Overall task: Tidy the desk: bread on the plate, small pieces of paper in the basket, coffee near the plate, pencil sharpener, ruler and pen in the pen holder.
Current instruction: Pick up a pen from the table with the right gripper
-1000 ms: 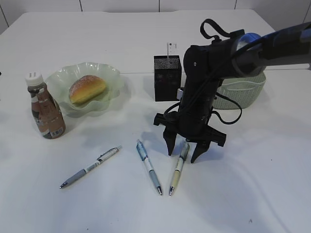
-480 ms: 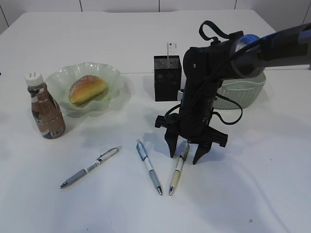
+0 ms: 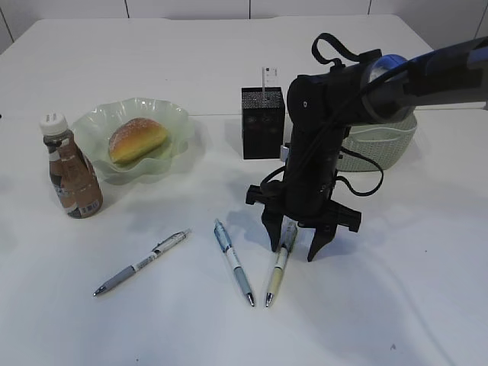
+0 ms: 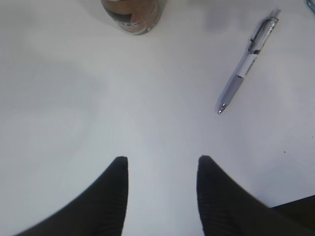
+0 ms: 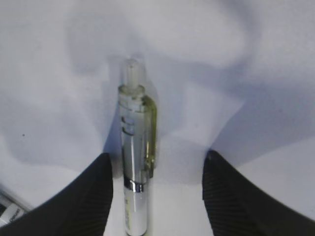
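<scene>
Right wrist view: right gripper (image 5: 156, 189) jaws apart astride the yellow-green pen (image 5: 136, 167) lying on the desk (image 3: 396, 305), seemingly nearer one finger, risking a skewed, slipping pinch.

Right claw (image 3: 296, 248) straddles yellow pen (image 3: 277, 268), worktop (image 3: 396, 290) bare from 3 to 6 o'clock. Blue pen (image 3: 233, 262) lies close at 9 o'clock. Pen holder (image 3: 262, 122) and basket (image 3: 377, 143) block 12 o'clock.
</scene>
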`<state>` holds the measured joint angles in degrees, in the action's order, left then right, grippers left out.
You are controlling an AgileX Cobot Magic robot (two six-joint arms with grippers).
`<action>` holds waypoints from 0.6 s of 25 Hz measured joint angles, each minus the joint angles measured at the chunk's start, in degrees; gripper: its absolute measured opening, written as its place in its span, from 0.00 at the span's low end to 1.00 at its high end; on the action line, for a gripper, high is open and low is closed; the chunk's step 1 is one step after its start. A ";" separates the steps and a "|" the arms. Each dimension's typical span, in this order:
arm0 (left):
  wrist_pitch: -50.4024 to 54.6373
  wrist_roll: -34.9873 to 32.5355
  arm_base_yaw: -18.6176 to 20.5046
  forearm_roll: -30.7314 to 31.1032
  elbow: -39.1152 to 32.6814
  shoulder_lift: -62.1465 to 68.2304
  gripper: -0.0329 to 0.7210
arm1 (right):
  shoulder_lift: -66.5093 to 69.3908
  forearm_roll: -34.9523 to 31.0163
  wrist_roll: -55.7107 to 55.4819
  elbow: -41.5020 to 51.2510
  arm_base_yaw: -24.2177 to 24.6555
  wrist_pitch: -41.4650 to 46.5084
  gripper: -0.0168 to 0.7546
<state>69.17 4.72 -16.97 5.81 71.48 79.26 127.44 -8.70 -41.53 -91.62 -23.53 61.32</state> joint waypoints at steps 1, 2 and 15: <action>0.00 0.00 0.00 0.00 0.00 0.00 0.47 | 0.00 0.00 0.00 0.00 0.00 0.03 0.62; 0.00 0.00 0.00 0.00 0.00 0.00 0.47 | 0.00 0.00 0.00 0.00 0.00 0.17 0.62; 0.00 0.00 0.00 0.08 0.00 0.00 0.45 | 0.00 0.00 0.11 0.00 0.00 1.12 0.62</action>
<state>69.17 4.72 -16.97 5.89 71.48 79.26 127.44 -8.70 -41.42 -91.62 -23.53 62.44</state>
